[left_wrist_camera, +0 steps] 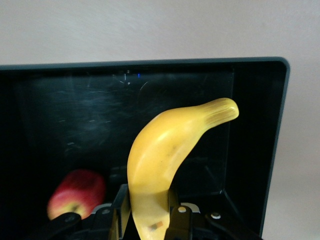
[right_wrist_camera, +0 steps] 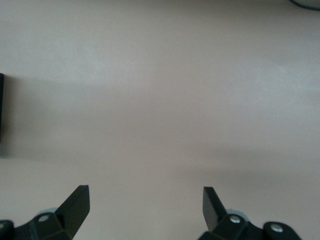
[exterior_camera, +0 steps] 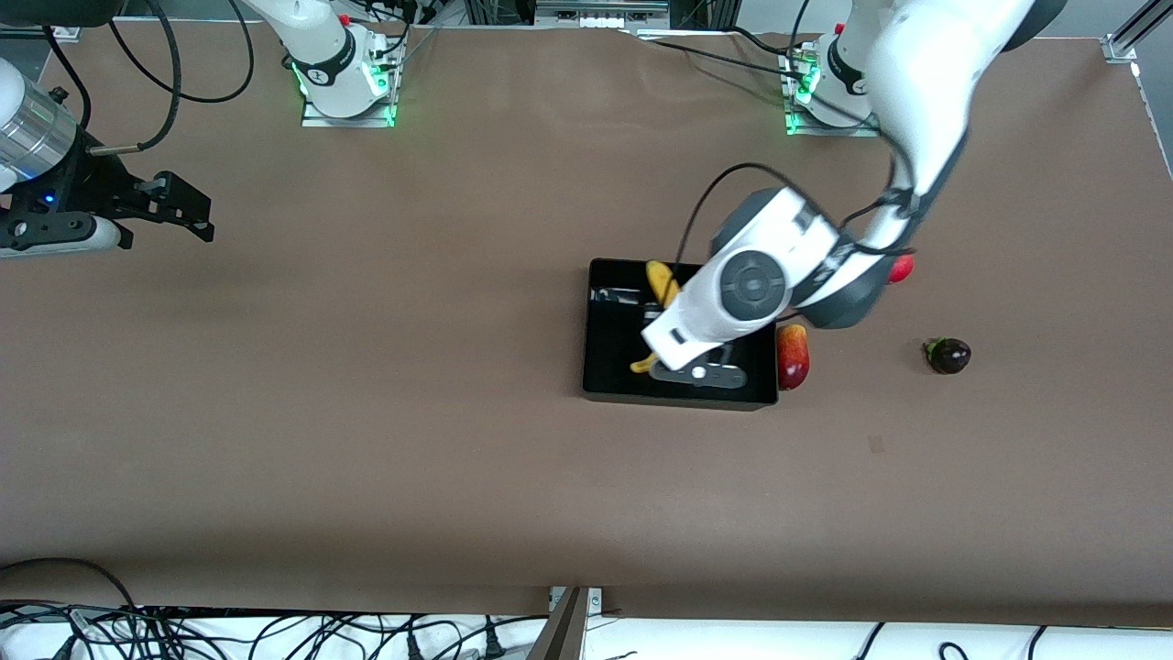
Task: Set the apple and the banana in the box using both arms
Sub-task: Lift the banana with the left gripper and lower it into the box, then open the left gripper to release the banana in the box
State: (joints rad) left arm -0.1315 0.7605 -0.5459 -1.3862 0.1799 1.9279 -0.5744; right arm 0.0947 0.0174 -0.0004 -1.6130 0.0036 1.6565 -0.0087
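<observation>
Banana [left_wrist_camera: 167,155] in left claw [left_wrist_camera: 150,210]

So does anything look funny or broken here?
Nothing looks broken or spilled. The left gripper holds the banana over the box, where the apple already sits. The right gripper waits open over bare table.

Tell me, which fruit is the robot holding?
The yellow banana. The left gripper's fingers pinch it over the black box. The apple already lies in the box; other fruits lie loose on the table.
</observation>
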